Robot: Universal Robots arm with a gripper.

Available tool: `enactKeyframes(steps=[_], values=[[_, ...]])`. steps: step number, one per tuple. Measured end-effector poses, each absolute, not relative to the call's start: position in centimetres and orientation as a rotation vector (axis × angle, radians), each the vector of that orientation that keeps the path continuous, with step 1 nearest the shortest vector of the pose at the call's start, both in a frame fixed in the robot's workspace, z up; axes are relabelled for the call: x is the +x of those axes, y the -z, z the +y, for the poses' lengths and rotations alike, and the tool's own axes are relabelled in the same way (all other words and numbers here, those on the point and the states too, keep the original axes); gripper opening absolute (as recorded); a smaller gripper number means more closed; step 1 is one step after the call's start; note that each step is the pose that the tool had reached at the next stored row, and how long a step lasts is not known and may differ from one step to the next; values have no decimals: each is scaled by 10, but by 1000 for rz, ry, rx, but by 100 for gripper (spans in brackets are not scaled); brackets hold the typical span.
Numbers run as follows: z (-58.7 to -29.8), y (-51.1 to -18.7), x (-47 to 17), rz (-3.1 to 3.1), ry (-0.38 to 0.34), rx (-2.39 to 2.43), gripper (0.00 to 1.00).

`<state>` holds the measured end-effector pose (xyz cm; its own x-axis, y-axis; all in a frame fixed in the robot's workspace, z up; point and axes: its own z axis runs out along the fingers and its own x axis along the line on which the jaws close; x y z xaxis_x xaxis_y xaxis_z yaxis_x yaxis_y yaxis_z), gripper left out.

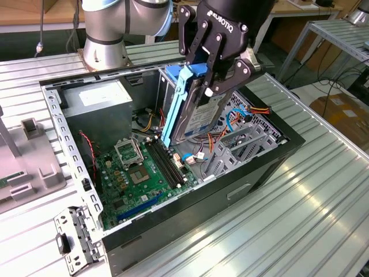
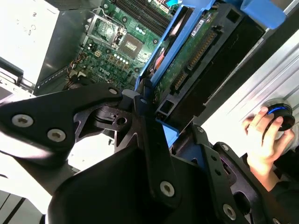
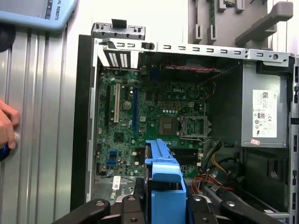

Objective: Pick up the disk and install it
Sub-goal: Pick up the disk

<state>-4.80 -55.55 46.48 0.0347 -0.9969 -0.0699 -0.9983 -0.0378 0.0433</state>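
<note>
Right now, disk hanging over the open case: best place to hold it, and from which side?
Its upper end, from above, clamped across the two broad faces, as the gripper seems to hold the disk now. It hangs tilted, near upright, with blue rails down its long edges; this hold leaves the rails and lower end free.

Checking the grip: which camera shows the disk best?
The exterior view: the disk hangs tilted in the gripper over the open case. The second wrist view shows its circuit-board side, the first wrist view its blue carrier.
</note>
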Motion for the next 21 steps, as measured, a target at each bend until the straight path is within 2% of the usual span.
enactKeyframes(steps=[21], values=[[-567, -464, -37, 2167, -126, -2247, 37]])
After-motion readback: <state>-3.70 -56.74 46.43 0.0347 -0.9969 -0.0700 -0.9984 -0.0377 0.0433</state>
